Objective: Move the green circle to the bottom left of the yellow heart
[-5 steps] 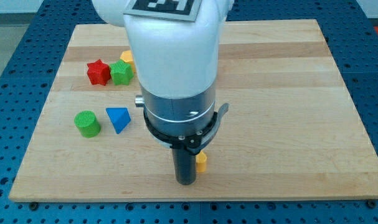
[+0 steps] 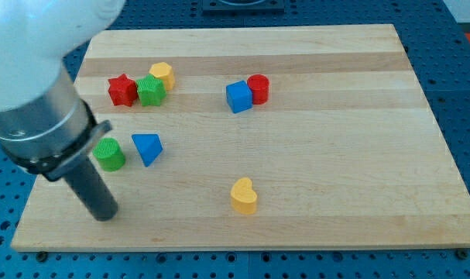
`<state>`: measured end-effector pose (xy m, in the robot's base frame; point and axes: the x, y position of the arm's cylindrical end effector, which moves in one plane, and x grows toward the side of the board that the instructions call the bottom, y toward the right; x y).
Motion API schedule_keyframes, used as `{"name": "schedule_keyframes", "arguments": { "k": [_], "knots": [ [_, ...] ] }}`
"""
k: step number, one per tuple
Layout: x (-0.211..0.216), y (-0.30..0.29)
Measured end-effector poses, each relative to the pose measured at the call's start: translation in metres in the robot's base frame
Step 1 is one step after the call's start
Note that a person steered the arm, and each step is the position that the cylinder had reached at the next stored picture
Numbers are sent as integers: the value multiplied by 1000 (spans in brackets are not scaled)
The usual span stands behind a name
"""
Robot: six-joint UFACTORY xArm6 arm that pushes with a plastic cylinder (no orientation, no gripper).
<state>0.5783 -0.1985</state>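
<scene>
The green circle (image 2: 109,153) sits at the view's left on the wooden board (image 2: 335,155), next to a blue triangle (image 2: 147,147). The yellow heart (image 2: 244,195) lies near the board's bottom middle. My tip (image 2: 104,215) is at the view's bottom left, just below the green circle and far left of the yellow heart. The arm's body covers the view's upper left corner.
A red star (image 2: 121,90), a green star (image 2: 151,91) and a yellow block (image 2: 162,74) cluster at the top left. A blue cube (image 2: 238,97) touches a red cylinder (image 2: 259,88) at the top middle.
The arm has swung from beside the yellow heart to the view's left; my tip now stands below the green circle. The heart, blue cube and red cylinder are now uncovered.
</scene>
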Motion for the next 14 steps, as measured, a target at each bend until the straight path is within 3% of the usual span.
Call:
{"name": "schedule_keyframes", "arguments": {
  "k": [1,3,4,6,9,12,14],
  "knots": [
    [-16,-22],
    [-141,-23],
    [-141,-23],
    [-104,20],
    [-11,14],
    [-5,-23],
    [3,28]
  ]
}}
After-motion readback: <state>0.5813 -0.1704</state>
